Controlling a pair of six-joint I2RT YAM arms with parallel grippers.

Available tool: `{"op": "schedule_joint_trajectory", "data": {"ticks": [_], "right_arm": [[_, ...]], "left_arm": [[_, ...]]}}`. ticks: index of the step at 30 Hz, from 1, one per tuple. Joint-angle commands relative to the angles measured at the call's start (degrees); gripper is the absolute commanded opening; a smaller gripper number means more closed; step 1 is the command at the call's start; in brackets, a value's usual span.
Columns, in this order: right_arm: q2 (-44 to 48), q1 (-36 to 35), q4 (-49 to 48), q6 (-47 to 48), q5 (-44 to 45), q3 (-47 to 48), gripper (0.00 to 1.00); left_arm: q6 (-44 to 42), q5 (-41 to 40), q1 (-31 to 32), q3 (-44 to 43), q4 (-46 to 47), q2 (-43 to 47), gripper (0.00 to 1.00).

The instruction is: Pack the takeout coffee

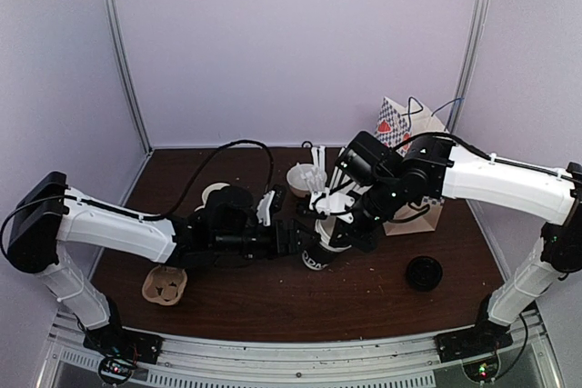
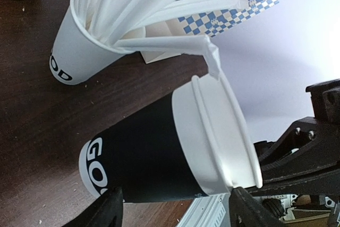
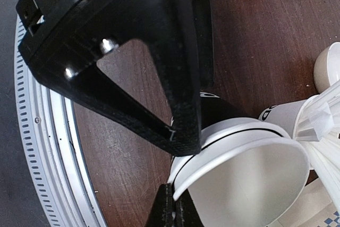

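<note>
**Three Views, One Cup**

The top camera looked down from above and behind the arm bases [image 1: 123, 344], over the table [image 1: 273, 306]. The left wrist camera sat close beside the black cup [image 2: 143, 152], facing its side; the right wrist camera peered into its mouth. All three shared that cup and the stirrer cup [image 2: 79, 51].

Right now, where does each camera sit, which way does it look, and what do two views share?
Top external: above and behind the bases, looking down at the table; left arm and right arm show.
Left wrist: on the left arm, looking past the open left gripper at the side of the black cup.
Right wrist: on the right arm, looking down into that cup; the right gripper pinches its rim.
Shared: both wrist views show the black cup and the stirrer cup.
</note>
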State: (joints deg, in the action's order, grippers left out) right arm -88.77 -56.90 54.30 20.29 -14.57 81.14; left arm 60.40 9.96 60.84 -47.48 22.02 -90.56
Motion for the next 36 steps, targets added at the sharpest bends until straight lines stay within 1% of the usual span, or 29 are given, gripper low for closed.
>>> {"op": "schedule_joint_trajectory", "data": {"ticks": [1, 7, 11, 13, 15, 18, 21, 27, 31, 34, 36], "right_arm": [[0.1, -0.5, -1.0, -0.2, -0.3, -0.1, 0.00], [0.6, -0.6, -0.6, 0.4, -1.9, -0.3, 0.00], [0.6, -0.7, -0.8, 0.6, -1.3, -0.4, 0.00], [1.2, -0.7, -1.1, 0.2, -1.5, -0.2, 0.00], [2.0, -0.6, -1.4, 0.1, -1.3, 0.2, 0.00], [2.6, -0.7, -0.3, 0.7, -2.2, 1.7, 0.00], [3.1, -0.7, 0.9, 1.2, -3.7, 2.8, 0.00], [4.6, -0.8, 2.8, 2.7, -4.6, 2.7, 0.00], [5.8, -0.9, 2.7, 3.5, -4.4, 1.9, 0.00], [6.3, -0.8, 2.1, 4.2, -2.2, 2.0, 0.00], [6.1, -0.8, 1.8, 4.5, -0.8, 1.5, 0.00]], "left_arm": [[1.2, 2.2, 0.3, -1.4, 7.0, -1.5, 0.71], [1.7, 0.7, 0.3, -2.5, 3.1, -1.9, 0.70], [2.3, 1.0, 0.3, -3.4, 1.5, -2.8, 0.70], [3.4, -0.4, 0.3, -5.0, -4.0, -3.3, 0.68], [5.6, -2.6, 0.1, -6.9, -12.9, -4.4, 0.67], [10.5, -0.9, -0.7, -8.0, -19.7, -7.1, 0.67], [13.0, 0.3, -1.2, -7.9, -21.5, -8.2, 0.67], [14.6, 0.2, -1.8, -7.1, -23.8, -8.6, 0.66], [15.9, 1.0, -1.8, -6.1, -22.6, -9.5, 0.66], [16.5, 2.0, -1.8, -6.0, -20.4, -10.4, 0.65], [16.3, 1.1, -1.7, -6.1, -20.7, -9.6, 0.65]]}}
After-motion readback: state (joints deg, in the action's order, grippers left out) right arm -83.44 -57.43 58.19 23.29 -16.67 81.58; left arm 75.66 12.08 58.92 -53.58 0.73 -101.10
